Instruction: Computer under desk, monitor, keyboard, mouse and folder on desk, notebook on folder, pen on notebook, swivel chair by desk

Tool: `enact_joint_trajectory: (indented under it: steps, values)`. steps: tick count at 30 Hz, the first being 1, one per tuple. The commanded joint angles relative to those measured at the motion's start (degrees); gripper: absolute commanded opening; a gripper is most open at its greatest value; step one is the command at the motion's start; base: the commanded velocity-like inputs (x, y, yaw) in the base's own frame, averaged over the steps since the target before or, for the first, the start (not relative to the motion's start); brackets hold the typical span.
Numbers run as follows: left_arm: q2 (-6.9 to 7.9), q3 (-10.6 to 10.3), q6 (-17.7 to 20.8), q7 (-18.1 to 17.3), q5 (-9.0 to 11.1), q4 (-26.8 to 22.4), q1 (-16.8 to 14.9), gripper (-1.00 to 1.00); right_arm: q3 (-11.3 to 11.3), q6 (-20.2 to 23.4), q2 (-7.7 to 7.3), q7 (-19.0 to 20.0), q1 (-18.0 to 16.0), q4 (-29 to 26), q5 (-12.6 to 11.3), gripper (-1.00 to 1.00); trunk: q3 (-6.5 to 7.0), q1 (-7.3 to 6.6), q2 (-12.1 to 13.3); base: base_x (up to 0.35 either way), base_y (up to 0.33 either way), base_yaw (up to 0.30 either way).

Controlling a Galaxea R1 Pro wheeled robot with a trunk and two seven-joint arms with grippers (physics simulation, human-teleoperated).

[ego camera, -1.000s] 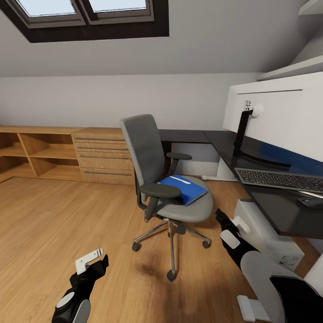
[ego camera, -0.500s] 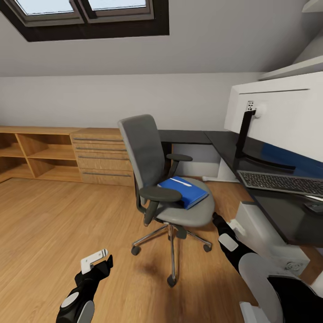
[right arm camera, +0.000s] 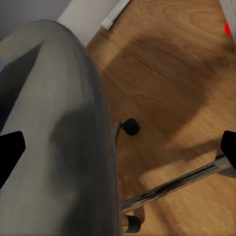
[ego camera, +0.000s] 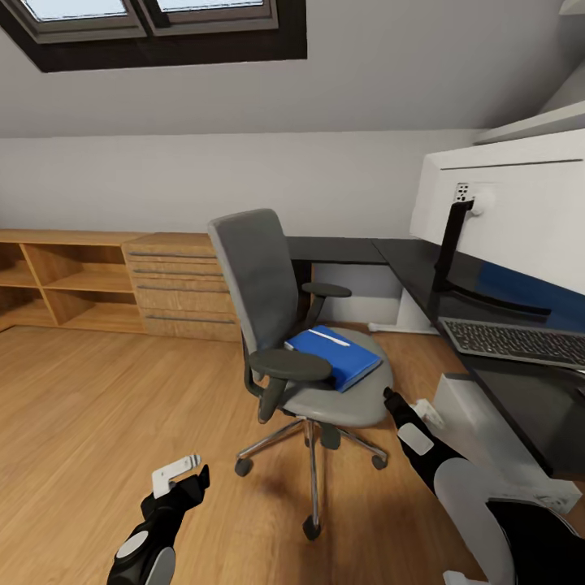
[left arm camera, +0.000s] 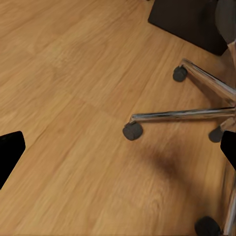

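Blue folder [ego camera: 340, 356] lies flat on the grey seat of the swivel chair [ego camera: 276, 309], mid-scene, with the white pen [ego camera: 328, 338] resting on its top face. A notebook between pen and folder cannot be made out from the head view. Chair faces right toward the desk [ego camera: 422, 272], tall back to the left, black armrests either side of the folder, chrome star base [ego camera: 313, 455] on casters on the light wood floor [ego camera: 81, 406]. Desk's glossy black top runs along the far wall and down the right side, well clear of the chair seat. On it, at right: the wide monitor [ego camera: 520, 211], white back toward the camera, on its black arm; just in front of it the keyboard [ego camera: 520, 341] lying flat. Under the desk edge at right, the pale computer [ego camera: 487, 431] tower stands on the floor. Right gripper [ego camera: 390, 400] hangs just beside the near-right rim of the seat, not touching the folder; in the right wrist view its fingertips [right arm camera: 10, 150] sit at the far edges of the frame, spread wide, with seat top and casters between. Left gripper [ego camera: 191, 475] low over bare floor, near left of the chair base; left wrist view shows fingertips [left arm camera: 10, 150] likewise wide apart, holding nothing. Far left: light wooden dresser [ego camera: 179, 284] with bar handles and open shelves. Skylight [ego camera: 154, 20] overhead.
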Motion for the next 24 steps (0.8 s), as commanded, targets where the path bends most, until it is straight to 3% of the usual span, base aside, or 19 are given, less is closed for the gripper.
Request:
enact_joint_trajectory:
  steps: [1,12,24]
  values:
    - [0.02,-0.10,0.15,0.45,0.51,-0.06,-0.03,1.00,-0.45,0.07,0.02,-0.07,-0.03,-0.03,0.21,1.00,-0.06,0.01,-0.02,0.216,0.000,0.000]
    - [0.03,-0.19,0.15,0.45,0.51,0.14,-0.04,1.00,-1.02,0.46,-0.50,-0.08,-0.03,0.02,0.21,1.00,-0.06,0.01,-0.02,0.124,0.000,0.000]
    - [0.03,-0.19,0.15,0.45,0.51,0.18,-0.03,1.00,-1.03,0.55,-0.09,0.31,-0.03,-0.05,0.12,1.00,-0.06,0.01,-0.02,0.022,0.000,0.000]
